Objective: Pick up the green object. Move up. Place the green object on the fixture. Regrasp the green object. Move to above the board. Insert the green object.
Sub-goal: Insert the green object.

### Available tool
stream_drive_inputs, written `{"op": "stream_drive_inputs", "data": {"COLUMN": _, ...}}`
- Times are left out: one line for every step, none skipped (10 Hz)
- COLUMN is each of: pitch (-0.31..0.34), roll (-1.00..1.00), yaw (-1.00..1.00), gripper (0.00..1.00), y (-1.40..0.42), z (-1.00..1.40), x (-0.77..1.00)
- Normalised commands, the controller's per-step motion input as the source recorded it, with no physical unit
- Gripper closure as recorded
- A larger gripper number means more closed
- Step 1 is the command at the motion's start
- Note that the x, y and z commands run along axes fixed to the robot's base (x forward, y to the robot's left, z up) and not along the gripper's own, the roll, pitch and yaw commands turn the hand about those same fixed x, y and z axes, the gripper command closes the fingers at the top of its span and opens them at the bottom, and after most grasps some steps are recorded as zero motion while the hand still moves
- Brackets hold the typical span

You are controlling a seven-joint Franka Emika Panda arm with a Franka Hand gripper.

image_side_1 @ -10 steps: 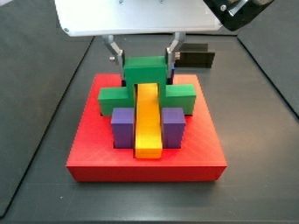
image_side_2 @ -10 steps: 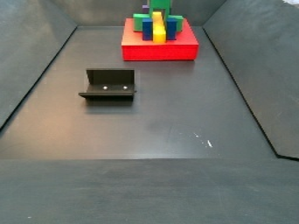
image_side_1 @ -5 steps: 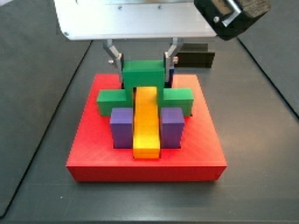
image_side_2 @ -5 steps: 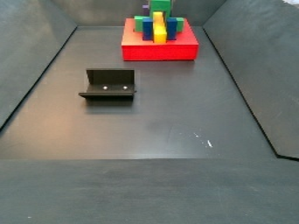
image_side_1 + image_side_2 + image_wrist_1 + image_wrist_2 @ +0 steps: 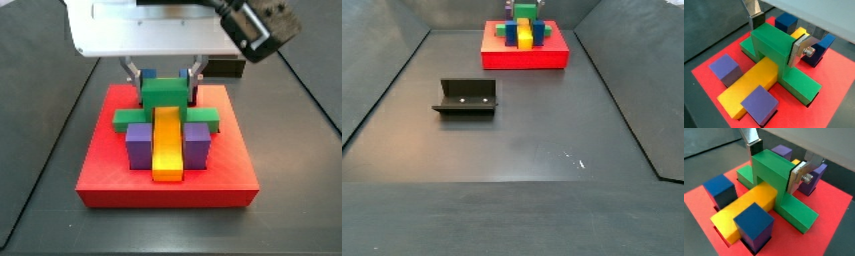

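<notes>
The green object (image 5: 167,94) straddles the yellow bar (image 5: 167,142) at the far half of the red board (image 5: 167,190). Its raised middle bridges the bar and its two ends sit low in the board on either side. Both wrist views show it the same way (image 5: 771,42) (image 5: 769,172). My gripper (image 5: 166,76) reaches down over it and is shut on the raised middle, one silver finger (image 5: 799,50) flat against one side and the other at the opposite side. In a side view the fixture (image 5: 466,96) stands apart on the dark floor, well away from the board (image 5: 525,58).
Two purple blocks (image 5: 139,142) (image 5: 198,138) stand on the board beside the yellow bar, in front of the green ends. Two blue blocks (image 5: 784,22) (image 5: 821,47) stand behind the green object. Grey walls rise round the floor.
The gripper has come straight down with the green object, whose ends now sit lower in the board over the yellow bar. The fixture and the blocks have not moved.
</notes>
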Motion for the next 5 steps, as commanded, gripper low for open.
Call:
{"op": "stream_drive_inputs", "data": {"pitch": 0.043, "roll": 0.09, "yaw": 0.00, "gripper": 1.00, "y": 0.00, "z": -0.43, "x": 0.00}}
{"op": "stream_drive_inputs", "data": {"pitch": 0.031, "roll": 0.13, "yaw": 0.00, "gripper": 1.00, "y": 0.00, "z": -0.45, "x": 0.00}}
{"op": "stream_drive_inputs", "data": {"pitch": 0.000, "roll": 0.19, "yaw": 0.00, "gripper": 1.00, "y": -0.01, "z": -0.38, "x": -0.05}}
{"op": "stream_drive_inputs", "data": {"pitch": 0.000, "roll": 0.02, "yaw": 0.00, "gripper": 1.00, "y": 0.00, "z": 0.00, "x": 0.00}}
{"op": "stream_drive_inputs", "data": {"pitch": 0.000, "roll": 0.00, "yaw": 0.00, "gripper": 1.00, "y": 0.00, "z": 0.00, "x": 0.00}}
